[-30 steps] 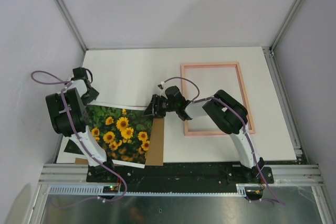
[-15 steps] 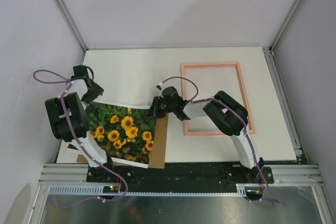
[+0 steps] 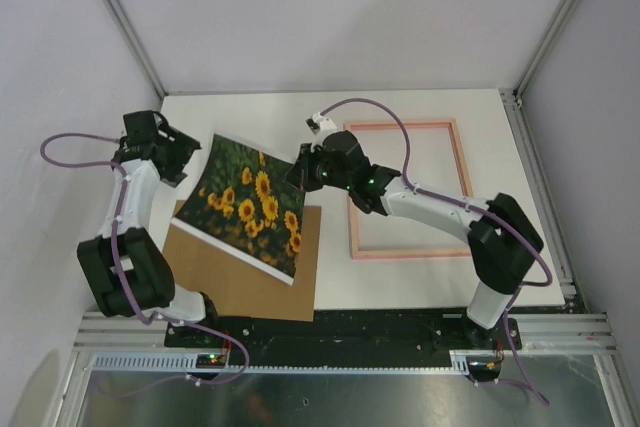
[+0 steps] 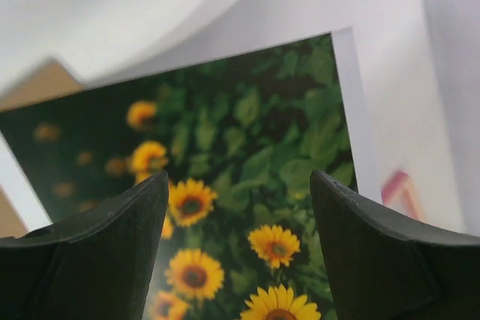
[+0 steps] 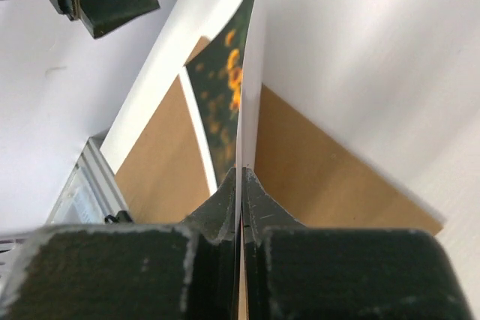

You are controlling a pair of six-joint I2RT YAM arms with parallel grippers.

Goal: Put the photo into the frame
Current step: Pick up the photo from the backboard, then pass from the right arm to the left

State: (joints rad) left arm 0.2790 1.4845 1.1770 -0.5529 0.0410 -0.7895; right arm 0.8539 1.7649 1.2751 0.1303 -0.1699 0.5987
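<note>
The sunflower photo (image 3: 250, 205) is lifted off the table and tilted. My right gripper (image 3: 300, 173) is shut on its right edge; the right wrist view shows the thin photo (image 5: 241, 103) clamped between both fingers. My left gripper (image 3: 193, 159) is open at the photo's upper left corner, and the photo (image 4: 247, 177) lies below and between its spread fingers, with no contact visible. The pink frame (image 3: 462, 175) lies flat on the table to the right, empty inside; my right arm crosses over its left side.
The brown backing board (image 3: 235, 282) lies flat under the photo at the front left, also in the right wrist view (image 5: 337, 162). White table (image 3: 260, 122) runs behind. Metal rails (image 3: 330, 332) line the near edge; grey walls close in on both sides.
My right gripper has lifted the photo up and back off the backing board, tilting it. My left gripper has moved back and right to the photo's upper left corner. The board now shows uncovered.
</note>
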